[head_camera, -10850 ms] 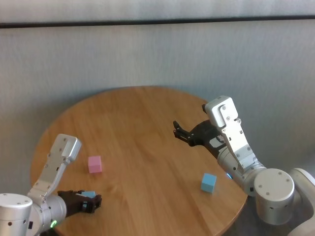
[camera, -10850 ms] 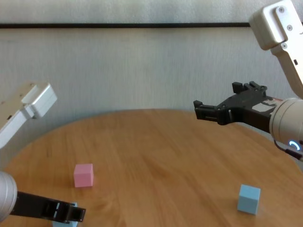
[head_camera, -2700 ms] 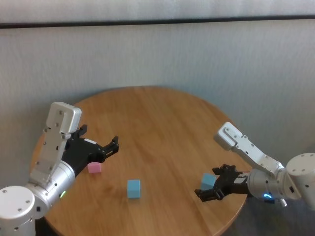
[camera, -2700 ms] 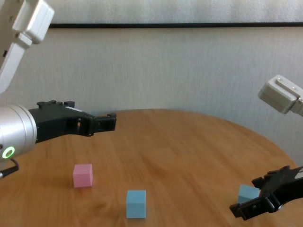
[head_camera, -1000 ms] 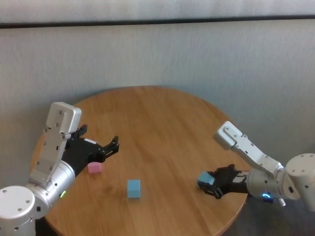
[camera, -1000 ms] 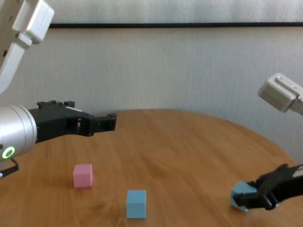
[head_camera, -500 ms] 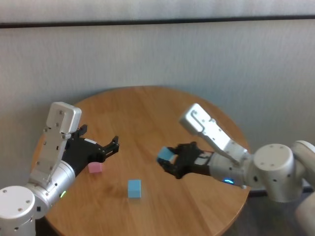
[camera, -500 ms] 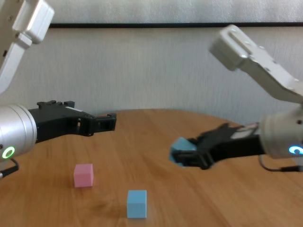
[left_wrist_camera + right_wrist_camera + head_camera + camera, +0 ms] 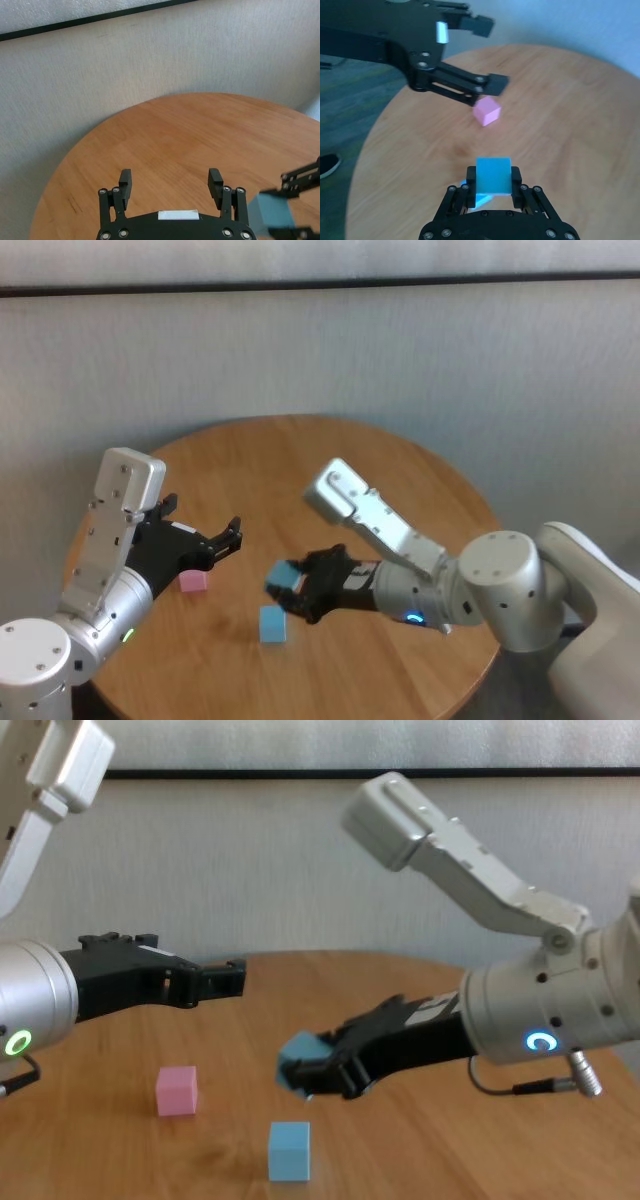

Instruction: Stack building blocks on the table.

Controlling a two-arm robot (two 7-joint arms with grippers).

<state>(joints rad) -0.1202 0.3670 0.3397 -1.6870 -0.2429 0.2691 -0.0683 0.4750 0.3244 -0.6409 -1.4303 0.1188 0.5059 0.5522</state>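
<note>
My right gripper (image 9: 291, 591) is shut on a light blue block (image 9: 283, 577), holding it in the air just above and slightly behind a second light blue block (image 9: 272, 623) that rests on the round wooden table (image 9: 330, 470). In the right wrist view the held block (image 9: 493, 175) sits between the fingers, and the resting block (image 9: 476, 200) peeks out beneath it. A pink block (image 9: 193, 581) lies to the left. My left gripper (image 9: 202, 522) hovers open and empty above the pink block (image 9: 177, 1090).
A grey textured wall runs behind the table (image 9: 420, 990). The table's far half and right side hold nothing. The left arm's black fingers (image 9: 496, 82) reach toward the middle, close to the path of the right gripper (image 9: 312, 1077).
My right gripper has lifted the blue block from the table's right edge and carried it left, to above the other blue block. The left arm has risen and its gripper has opened.
</note>
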